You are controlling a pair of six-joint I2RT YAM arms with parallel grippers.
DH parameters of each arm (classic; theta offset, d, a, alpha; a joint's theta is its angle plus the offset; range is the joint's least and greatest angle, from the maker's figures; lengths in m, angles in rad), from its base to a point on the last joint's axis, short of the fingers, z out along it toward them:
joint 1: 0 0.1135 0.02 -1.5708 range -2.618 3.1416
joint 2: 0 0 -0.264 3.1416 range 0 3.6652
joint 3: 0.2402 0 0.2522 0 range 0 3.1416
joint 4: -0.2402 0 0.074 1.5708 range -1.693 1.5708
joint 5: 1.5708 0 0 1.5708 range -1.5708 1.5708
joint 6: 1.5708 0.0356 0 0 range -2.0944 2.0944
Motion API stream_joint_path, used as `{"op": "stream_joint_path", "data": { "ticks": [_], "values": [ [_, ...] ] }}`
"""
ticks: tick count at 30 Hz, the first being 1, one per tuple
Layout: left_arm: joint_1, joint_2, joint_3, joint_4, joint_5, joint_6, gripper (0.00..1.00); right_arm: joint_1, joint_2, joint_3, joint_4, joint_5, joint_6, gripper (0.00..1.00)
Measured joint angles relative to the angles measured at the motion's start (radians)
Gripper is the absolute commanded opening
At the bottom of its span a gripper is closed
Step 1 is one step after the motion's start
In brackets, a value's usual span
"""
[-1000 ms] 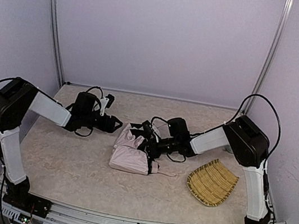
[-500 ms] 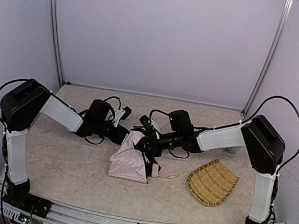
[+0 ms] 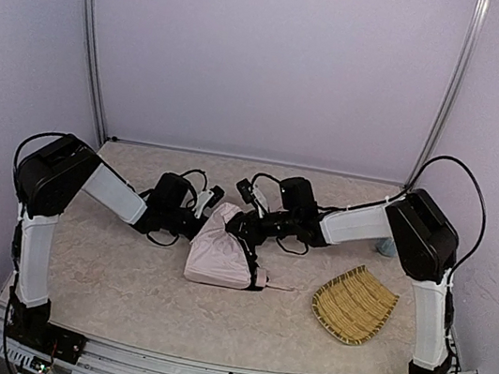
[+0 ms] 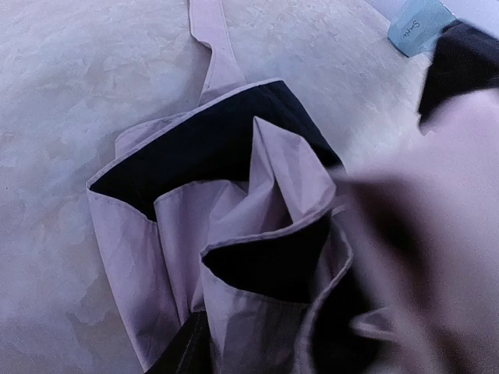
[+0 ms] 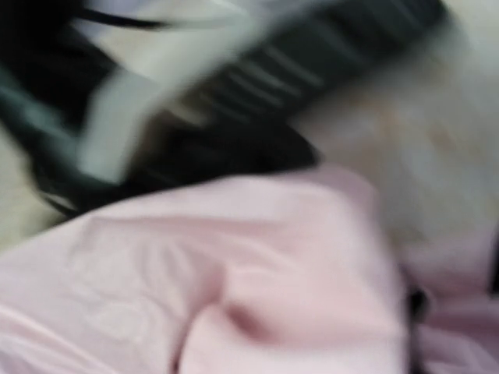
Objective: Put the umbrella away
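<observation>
The umbrella point(image 3: 218, 256) lies bunched in a pale pink heap at the table's middle, with its thin strap pointing right. My left gripper point(image 3: 207, 221) presses into its upper left edge. In the left wrist view the pink folds and black lining point(image 4: 234, 234) lie across the jaws. Only one dark finger point(image 4: 183, 354) shows, so I cannot tell the jaw state. My right gripper point(image 3: 241, 226) is at the heap's top right and seems shut on the fabric. Its wrist view is blurred and filled with pink cloth point(image 5: 234, 273).
A woven straw tray point(image 3: 355, 304) lies at the front right, apart from the umbrella. A small pale blue container stands behind the right forearm and also shows in the left wrist view point(image 4: 417, 25). Walls close the back and both sides.
My left gripper moved right from open table to the umbrella's left edge. My right gripper moved up and back with the fabric. The umbrella went from a flat spread to a tighter peaked heap.
</observation>
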Motion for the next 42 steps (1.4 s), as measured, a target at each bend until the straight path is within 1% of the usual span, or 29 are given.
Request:
{"op": "stream_joint_path", "data": {
  "ticks": [5, 7, 10, 12, 14, 17, 21, 23, 25, 28, 30, 32, 37, 42],
  "values": [
    [0.019, 0.003, -0.020, 0.045, -0.001, -0.027, 0.41, -0.025, 0.123, 0.039, -0.004, 0.038, 0.072, 0.00],
    [0.033, 0.003, -0.035, 0.076, -0.003, -0.049, 0.49, -0.029, 0.151, 0.043, 0.005, 0.027, 0.086, 0.00],
    [0.055, 0.000, -0.060, 0.125, -0.016, -0.080, 0.63, -0.030, 0.153, 0.051, 0.002, 0.022, 0.087, 0.00],
    [0.068, -0.016, -0.076, 0.137, -0.047, -0.096, 0.71, -0.030, 0.156, 0.077, -0.045, 0.022, 0.079, 0.00],
    [0.080, -0.050, -0.105, 0.134, -0.090, -0.106, 0.76, -0.030, 0.158, 0.105, -0.099, 0.024, 0.074, 0.00],
    [0.096, -0.150, -0.166, 0.118, -0.172, -0.108, 0.77, -0.030, 0.163, 0.138, -0.171, 0.027, 0.072, 0.00],
    [0.077, -0.348, -0.216, 0.089, -0.302, -0.075, 0.75, -0.029, 0.164, 0.152, -0.214, 0.023, 0.080, 0.00],
    [0.015, -0.465, -0.228, 0.076, -0.384, -0.011, 0.75, -0.029, 0.164, 0.152, -0.224, 0.019, 0.083, 0.00],
    [-0.084, -0.547, -0.236, 0.064, -0.428, 0.071, 0.79, -0.029, 0.164, 0.153, -0.230, 0.014, 0.083, 0.00],
    [-0.266, -0.623, -0.249, 0.013, -0.438, 0.247, 0.90, -0.029, 0.168, 0.166, -0.253, 0.003, 0.079, 0.00],
    [-0.351, -0.627, -0.262, -0.039, -0.449, 0.343, 0.97, -0.029, 0.180, 0.196, -0.290, -0.013, 0.064, 0.00],
    [-0.381, -0.602, -0.267, -0.103, -0.467, 0.407, 0.99, -0.030, 0.187, 0.214, -0.323, -0.026, 0.049, 0.00],
    [-0.386, -0.479, -0.246, -0.269, -0.516, 0.554, 0.99, -0.030, 0.188, 0.220, -0.369, -0.058, -0.006, 0.00],
    [-0.385, -0.402, -0.222, -0.303, -0.535, 0.667, 0.97, -0.031, 0.188, 0.232, -0.417, -0.087, -0.073, 0.00]
  ]
}}
